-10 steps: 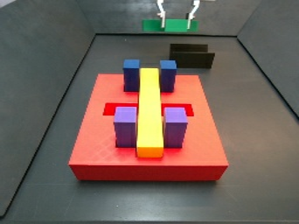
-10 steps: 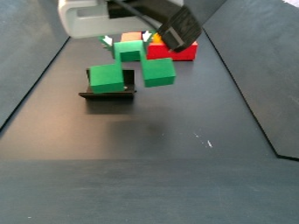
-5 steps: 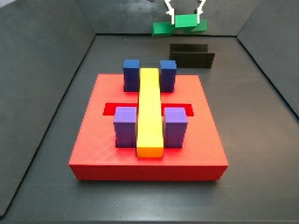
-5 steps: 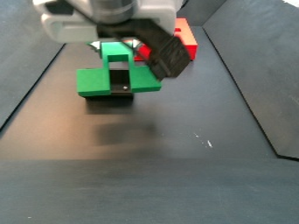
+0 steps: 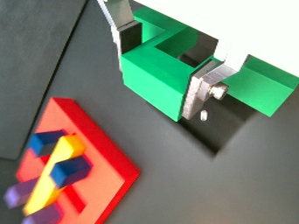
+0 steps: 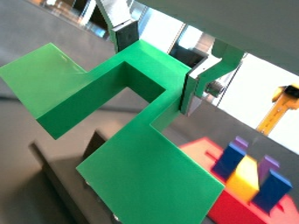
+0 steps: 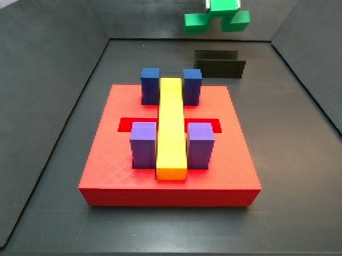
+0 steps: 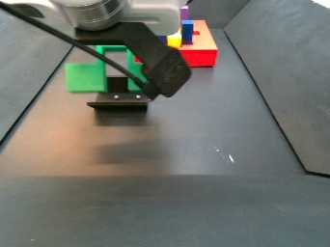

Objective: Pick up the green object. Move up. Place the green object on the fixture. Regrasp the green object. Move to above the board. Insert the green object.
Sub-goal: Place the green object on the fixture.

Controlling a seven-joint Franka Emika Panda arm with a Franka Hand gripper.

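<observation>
Gripping the green object above the fixture, the end effector seems mid-lift; lowering onto the fixture likely comes next.

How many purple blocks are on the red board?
2. One purple block stands left of the yellow bar, the other purple block right of it, both at the board's near end. The claw holds the green object away from them.
</observation>
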